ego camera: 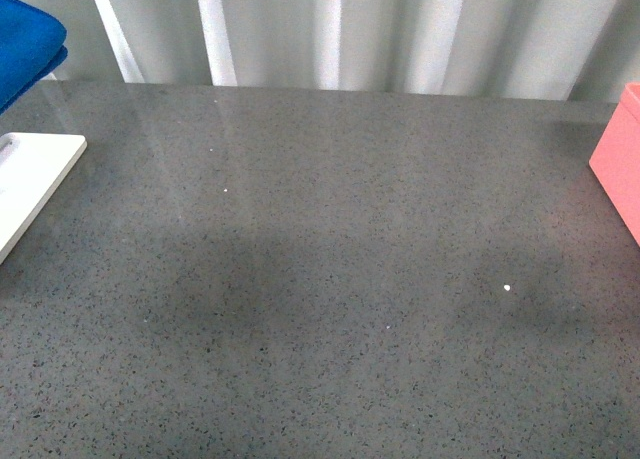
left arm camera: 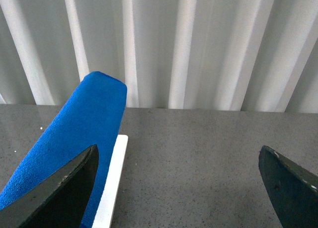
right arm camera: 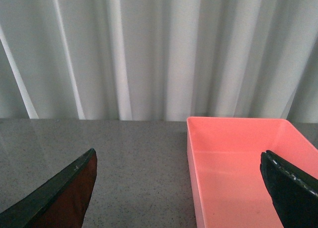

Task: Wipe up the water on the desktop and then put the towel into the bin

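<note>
Now, the blue towel (ego camera: 25, 39) sits in the front view's upper left corner, on the white board (ego camera: 30, 179) at the left edge. Grey speckled bench (ego camera: 330, 279) fills the middle, pink bin (ego camera: 620, 164) at the right edge. Both the left tool (left arm camera: 177, 156) and the right tool (right arm camera: 179, 158) are spread wide, the 2 gripping nothing.

Left gripper (left arm camera: 178, 147), 2 matte black wedge fingers (left arm camera: 59, 193), right gripper (right arm camera: 178, 151), same shape

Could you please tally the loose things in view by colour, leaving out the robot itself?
Blue: 1, the towel
White: 1, the flat board
Pink: 1, the bin
Total: 3
</note>
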